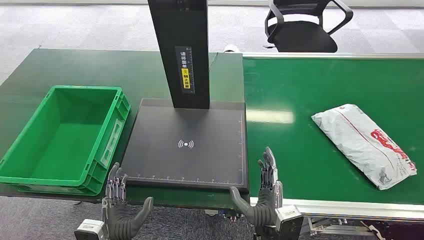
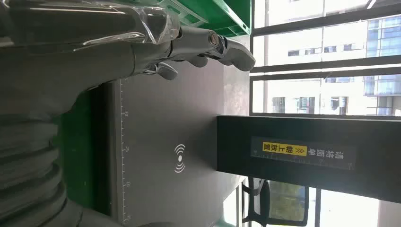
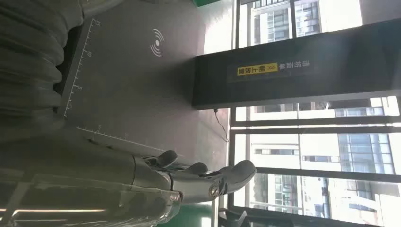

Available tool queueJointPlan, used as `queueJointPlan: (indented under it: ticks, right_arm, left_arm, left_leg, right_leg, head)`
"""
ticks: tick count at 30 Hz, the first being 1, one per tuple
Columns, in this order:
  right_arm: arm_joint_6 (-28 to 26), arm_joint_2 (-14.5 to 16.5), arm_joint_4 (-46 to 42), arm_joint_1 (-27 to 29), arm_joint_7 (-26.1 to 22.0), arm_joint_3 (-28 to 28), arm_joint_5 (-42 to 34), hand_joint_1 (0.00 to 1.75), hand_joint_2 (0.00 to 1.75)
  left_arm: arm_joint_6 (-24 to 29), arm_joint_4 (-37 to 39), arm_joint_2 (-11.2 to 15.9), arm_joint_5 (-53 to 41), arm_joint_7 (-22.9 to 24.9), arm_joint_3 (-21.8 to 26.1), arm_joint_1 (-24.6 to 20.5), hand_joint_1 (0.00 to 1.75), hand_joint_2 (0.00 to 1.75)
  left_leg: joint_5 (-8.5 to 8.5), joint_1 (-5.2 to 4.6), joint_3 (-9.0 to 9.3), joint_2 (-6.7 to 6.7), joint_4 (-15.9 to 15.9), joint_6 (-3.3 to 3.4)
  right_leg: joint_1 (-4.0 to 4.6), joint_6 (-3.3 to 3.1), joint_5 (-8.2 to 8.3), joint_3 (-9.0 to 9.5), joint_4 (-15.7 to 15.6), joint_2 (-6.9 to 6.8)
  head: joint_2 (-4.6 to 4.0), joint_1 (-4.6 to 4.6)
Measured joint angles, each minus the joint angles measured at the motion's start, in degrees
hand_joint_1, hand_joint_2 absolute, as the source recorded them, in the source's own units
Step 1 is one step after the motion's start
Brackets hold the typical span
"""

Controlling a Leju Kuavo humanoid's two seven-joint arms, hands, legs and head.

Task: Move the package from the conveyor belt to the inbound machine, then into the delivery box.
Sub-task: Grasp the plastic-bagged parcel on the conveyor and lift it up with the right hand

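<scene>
Nothing of the task looks done yet. The conveyor belt [image 1: 320, 100] carries the package [image 1: 364, 144], well right of the inbound machine [image 1: 190, 145]; the delivery box [image 1: 62, 137] sits left of it. Left hand [image 1: 119, 207] and right hand [image 1: 264, 192] hover at the machine's near edge, fingers spread, holding nothing.

A black office chair [image 1: 306, 25] with a mesh back stands on the grey carpeted floor [image 1: 75, 25] at the far side, beyond the green surfaces. The dark green tabletop [image 1: 90, 70] stretches across the left. In the wrist views, tall windows [image 2: 326, 56] with dark frames show pale buildings [image 3: 340, 156] outside in bright daylight.
</scene>
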Motion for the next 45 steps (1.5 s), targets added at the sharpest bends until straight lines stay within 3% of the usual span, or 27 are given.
queueJointPlan:
  ticks: [7,11,14,16,20,24,33,39,45]
  right_arm:
    - [-1.24,0.02,0.19,-0.05,-0.02,-0.03,1.06,0.0,1.75]
    - [-9.99,-0.02,-0.39,-0.13,1.0,-1.64,8.69,0.0,1.75]
    - [-12.69,-0.22,-0.84,-0.44,3.33,-6.04,12.68,0.0,1.75]
    - [-10.94,-0.54,-0.88,-0.76,4.85,-9.91,13.29,0.0,1.75]
    - [-1.96,-1.52,-0.85,-1.68,6.84,-17.72,11.32,0.0,1.75]
    - [-0.56,-2.95,-0.23,-3.65,10.36,-24.55,16.19,0.0,1.75]
    - [-4.32,-9.48,8.04,-8.9,15.81,-33.66,29.63,0.0,1.75]
    - [4.75,-16.31,19.48,-14.28,18.05,-37.5,28.64,0.0,1.75]
    - [4.43,-23.61,32.1,-21.37,22.07,-40.47,35.58,0.0,1.75]
  left_arm:
    - [-0.14,0.0,-0.04,-0.58,0.02,0.06,0.01,0.0,1.75]
    - [-0.54,0.0,-0.12,-1.07,0.22,0.25,0.07,0.0,1.75]
    - [-1.09,0.0,-0.16,-1.21,0.28,0.6,0.11,0.0,1.75]
    - [-1.22,0.01,-0.17,-1.19,0.28,0.78,0.12,0.0,1.75]
    - [-1.0,0.14,-0.15,-0.46,0.07,0.92,0.12,0.0,1.75]
    - [-0.84,0.16,-0.15,0.05,-0.04,0.98,0.13,0.0,1.75]
    - [-0.8,0.2,-0.08,1.12,-0.03,0.98,0.03,0.0,1.75]
    - [-1.37,1.48,0.46,2.59,-0.9,1.32,-2.53,0.0,1.75]
    - [-2.8,3.05,0.8,3.17,-1.33,1.87,-4.16,0.0,1.75]
  left_leg:
    - [0.0,0.0,0.0,0.0,0.0,0.0]
    - [0.0,0.0,0.0,-0.01,0.0,0.0]
    - [0.0,-0.01,0.01,0.0,0.01,0.0]
    - [0.0,-0.02,0.01,-0.01,0.02,0.01]
    - [-0.01,-0.03,0.01,0.0,0.02,0.02]
    - [-0.01,-0.03,0.02,0.0,0.03,0.02]
    - [-0.01,-0.04,0.01,0.01,0.04,0.02]
    - [0.0,-0.05,0.01,-0.06,0.05,0.05]
    - [0.01,-0.09,0.02,-0.05,0.08,0.06]
  right_leg:
    - [0.0,0.0,0.0,0.0,0.0,0.0]
    - [0.0,0.0,0.0,0.0,0.0,0.0]
    - [-0.01,0.0,0.0,0.0,0.0,0.0]
    - [-0.02,0.01,0.01,0.01,-0.01,0.0]
    - [-0.04,0.03,0.02,0.01,-0.01,0.0]
    - [-0.04,0.04,0.03,0.0,-0.01,0.0]
    - [-0.05,0.05,0.04,0.01,-0.01,0.01]
    - [-0.06,0.08,0.07,0.09,-0.01,-0.03]
    - [-0.12,0.12,0.1,0.08,-0.01,-0.03]
  head:
    - [0.0,-0.01]
    - [0.0,-0.01]
    - [0.0,0.0]
    - [0.0,0.0]
    - [0.0,-0.02]
    - [0.0,-0.01]
    - [0.0,-0.02]
    - [0.0,-0.01]
    - [0.0,-0.01]
